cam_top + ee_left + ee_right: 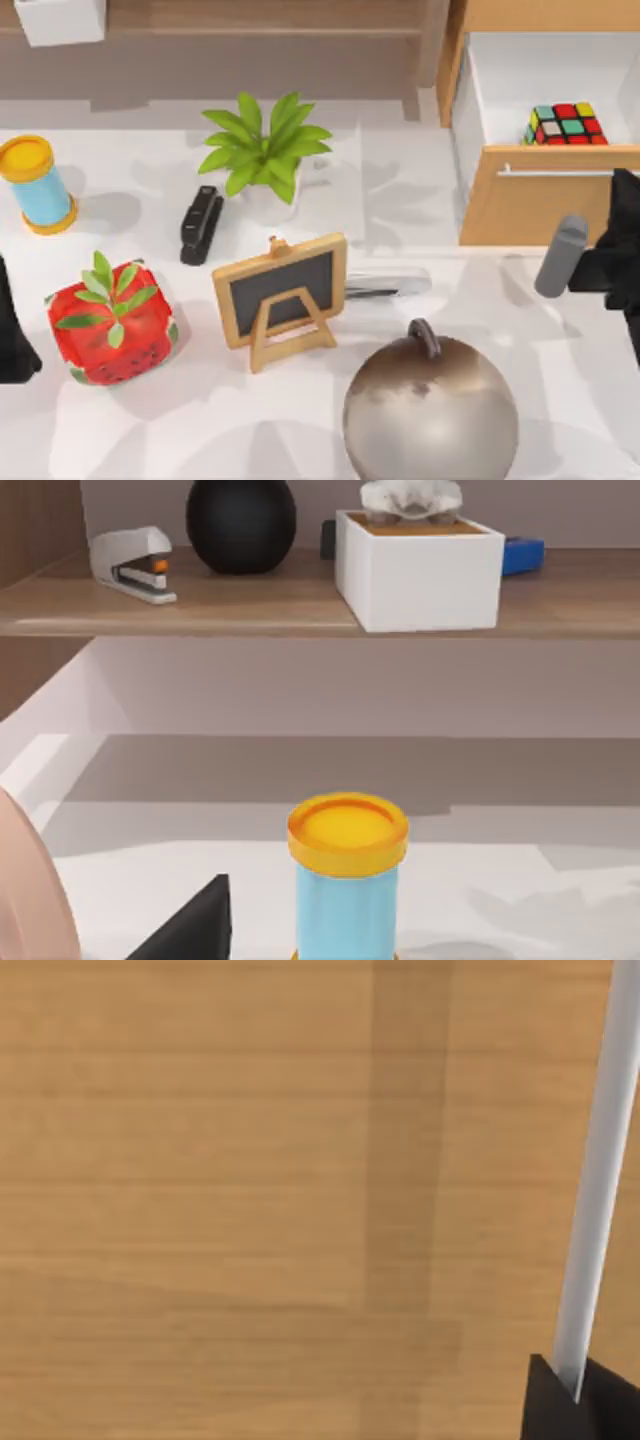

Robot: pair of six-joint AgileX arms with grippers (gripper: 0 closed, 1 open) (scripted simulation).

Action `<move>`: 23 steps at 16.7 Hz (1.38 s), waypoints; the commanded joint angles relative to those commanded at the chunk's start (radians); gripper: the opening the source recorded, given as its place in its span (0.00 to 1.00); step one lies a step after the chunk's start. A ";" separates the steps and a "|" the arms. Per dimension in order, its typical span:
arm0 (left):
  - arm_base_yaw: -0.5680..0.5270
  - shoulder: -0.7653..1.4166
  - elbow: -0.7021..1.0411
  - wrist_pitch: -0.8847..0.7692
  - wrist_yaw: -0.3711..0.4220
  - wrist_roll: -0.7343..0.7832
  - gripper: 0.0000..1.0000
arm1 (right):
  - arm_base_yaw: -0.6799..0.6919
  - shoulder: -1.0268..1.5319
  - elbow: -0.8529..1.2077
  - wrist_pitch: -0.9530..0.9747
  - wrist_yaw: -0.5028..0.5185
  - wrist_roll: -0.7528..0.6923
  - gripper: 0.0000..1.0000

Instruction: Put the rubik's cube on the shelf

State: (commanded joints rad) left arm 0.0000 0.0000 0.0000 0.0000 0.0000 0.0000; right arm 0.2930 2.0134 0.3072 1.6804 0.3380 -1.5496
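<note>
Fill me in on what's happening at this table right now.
The rubik's cube sits inside the open drawer of the wooden cabinet at the table's right, not yet on the shelf along the back. The right gripper is right at the drawer front, beside its silver handle. The left arm is parked at the table's left edge near the strawberry cube. Nothing is being carried yet.

Strawberry cube (112, 324) left; chalkboard easel (281, 297), black stapler (200, 224), potted plant (263, 150) centre.
</note>
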 joint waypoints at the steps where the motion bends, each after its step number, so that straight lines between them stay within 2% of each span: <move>1: 0.000 0.000 0.000 0.000 0.000 0.000 1.00 | 0.010 -0.009 -0.021 0.020 0.008 0.000 0.00; 6: 0.000 0.000 0.000 0.000 0.000 0.000 1.00 | 0.022 -0.016 -0.036 0.032 0.015 -0.002 0.00; 19: 0.000 0.000 0.000 0.000 0.000 0.000 1.00 | 0.022 -0.016 -0.036 0.032 0.015 -0.002 0.98; 23: 0.000 0.000 0.000 0.000 0.000 0.000 1.00 | 0.022 -0.016 -0.036 0.032 0.015 -0.002 1.00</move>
State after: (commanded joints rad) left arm 0.0000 0.0000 0.0000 0.0000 0.0000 0.0000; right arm 0.3147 1.9974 0.2714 1.7121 0.3525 -1.5514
